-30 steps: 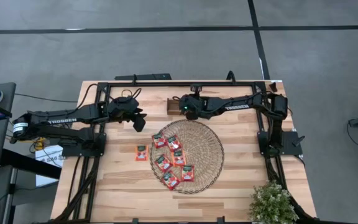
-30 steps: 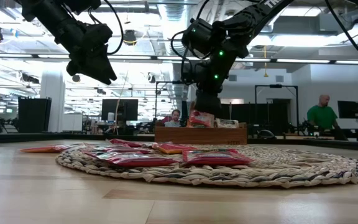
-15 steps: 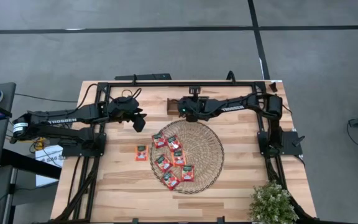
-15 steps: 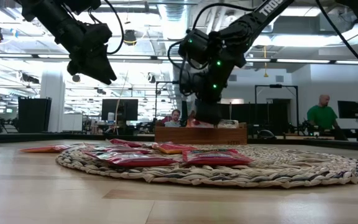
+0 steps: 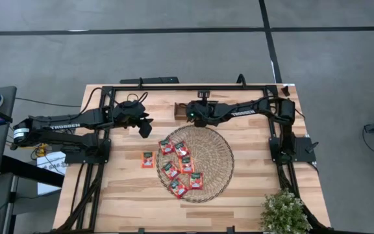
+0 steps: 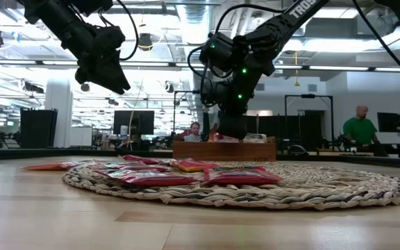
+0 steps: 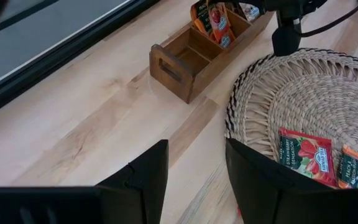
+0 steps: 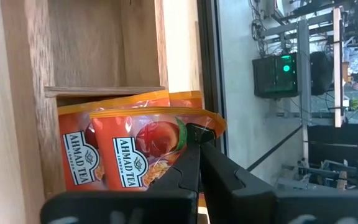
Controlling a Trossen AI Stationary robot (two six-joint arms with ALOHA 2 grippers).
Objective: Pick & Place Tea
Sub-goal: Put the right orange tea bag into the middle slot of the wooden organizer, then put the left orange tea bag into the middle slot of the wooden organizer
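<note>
Several red-orange tea sachets [image 5: 177, 166] lie flat on the round woven mat [image 5: 216, 153], and one more [image 5: 148, 159] lies on the table by the mat's left rim. My right gripper [image 5: 195, 117] is lowered into the brown wooden tray [image 5: 180, 112] at the mat's far side, shut on an orange sachet [image 8: 145, 152]. A second sachet [image 8: 79, 158] stands behind it in the same compartment. My left gripper [image 5: 145, 127] hovers open above the bare table left of the mat, touching nothing. My right gripper pinches the orange sachet's upper edge near a corner [image 8: 188, 127] between its two fingers. The fingers [image 6: 232, 128] come from above, pointing down. The sachet stands in a tray compartment against the second sachet; the tray wall hides its lower end.
The tray [image 7: 191, 59] has a compartment with no sachets nearest the left arm. A potted plant [image 5: 283, 211] stands at the table's near right corner. A dark frame [image 5: 174, 88] runs along the table's far edge. Bare wood lies left of the mat.
My right gripper has come down, lowering the held sachet from just above the tray into a compartment, then stayed still. The left arm has kept still.
</note>
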